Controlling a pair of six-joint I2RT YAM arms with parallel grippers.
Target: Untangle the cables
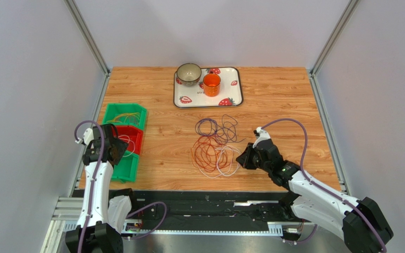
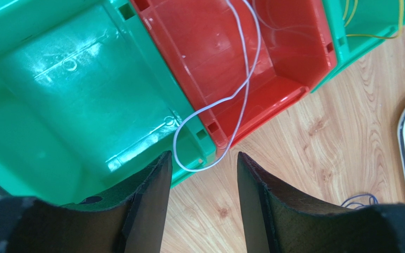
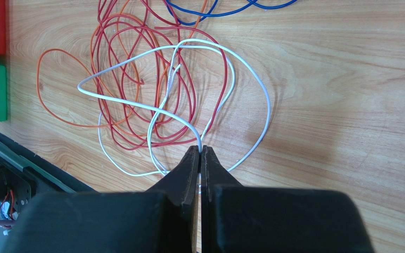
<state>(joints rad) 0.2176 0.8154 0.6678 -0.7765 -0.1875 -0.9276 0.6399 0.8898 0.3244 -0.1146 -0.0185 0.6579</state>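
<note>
Right wrist: your right tool (image 3: 200,153) is clamping the thin white wire cable (image 3: 115,99), presumably to free it; your left tool (image 2: 203,158) is gaping apart.

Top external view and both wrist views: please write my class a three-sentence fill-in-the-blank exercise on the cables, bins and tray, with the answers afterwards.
1. The thin cable pinched in the shut right gripper is coloured ___.
2. The plastic bin between the two green plastic bins is coloured ___.
3. The orange cup and the grey bowl stand on a strawberry-patterned ___.
Missing words: white; red; tray.
</note>
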